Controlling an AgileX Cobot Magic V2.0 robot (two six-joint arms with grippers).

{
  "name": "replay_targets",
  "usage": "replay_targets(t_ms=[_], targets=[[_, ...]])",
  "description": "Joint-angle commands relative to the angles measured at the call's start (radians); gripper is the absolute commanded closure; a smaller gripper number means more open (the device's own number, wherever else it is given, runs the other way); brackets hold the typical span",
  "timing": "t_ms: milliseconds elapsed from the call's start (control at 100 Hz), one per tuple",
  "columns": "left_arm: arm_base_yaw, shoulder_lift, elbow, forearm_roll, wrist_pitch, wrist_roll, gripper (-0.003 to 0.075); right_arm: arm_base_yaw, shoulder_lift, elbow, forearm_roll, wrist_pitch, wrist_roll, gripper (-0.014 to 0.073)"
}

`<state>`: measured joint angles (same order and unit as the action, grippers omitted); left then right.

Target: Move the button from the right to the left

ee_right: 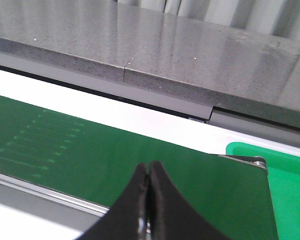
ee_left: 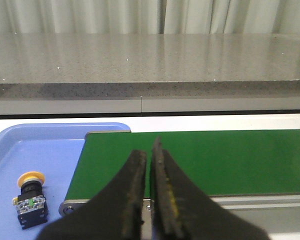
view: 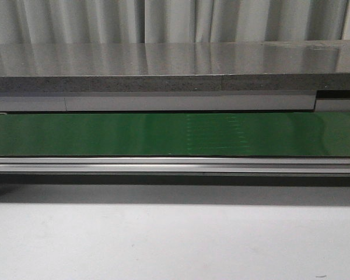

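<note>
Soft, even light fills all three views, with pale vertical reflections streaking the polished stone counter (view: 175, 61) and a dark shadow band under the conveyor's rail (view: 175, 169). In the wrist views the black fingers (ee_left: 135, 200) look blurred, probably too close for focus.

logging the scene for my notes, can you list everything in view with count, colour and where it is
button: one, yellow-orange cap on black body, lying in the blue tray
blue tray: one, light blue, at the belt's left end
conveyor belt: one, green, running across the front view, nothing on it
green tray: one, bright green, at the belt's right end
stone counter: one, grey speckled, behind the belt
curtain: pale grey, behind the counter
left hand: one, black fingers, shut, over the belt's left end
right hand: one, black fingers, shut, over the belt near the green tray
</note>
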<state>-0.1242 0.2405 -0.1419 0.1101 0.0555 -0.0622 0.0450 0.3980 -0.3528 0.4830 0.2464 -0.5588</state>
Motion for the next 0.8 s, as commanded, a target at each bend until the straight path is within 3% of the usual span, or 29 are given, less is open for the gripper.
replay_targets(t_ms=[0, 340, 790], targets=[[-0.007, -0.056, 0.031, 0.008, -0.100, -0.004, 0.0715, 0.000, 0.003, -0.027, 0.013, -0.066, -0.007, 0.0661], [-0.007, -0.281, 0.177, 0.008, -0.100, -0.004, 0.0715, 0.000, 0.003, -0.027, 0.013, -0.066, -0.007, 0.0661], [-0.005, -0.282, 0.181, 0.010, -0.093, -0.004, 0.0715, 0.000, 0.003, -0.027, 0.013, -0.067, -0.007, 0.0661]])
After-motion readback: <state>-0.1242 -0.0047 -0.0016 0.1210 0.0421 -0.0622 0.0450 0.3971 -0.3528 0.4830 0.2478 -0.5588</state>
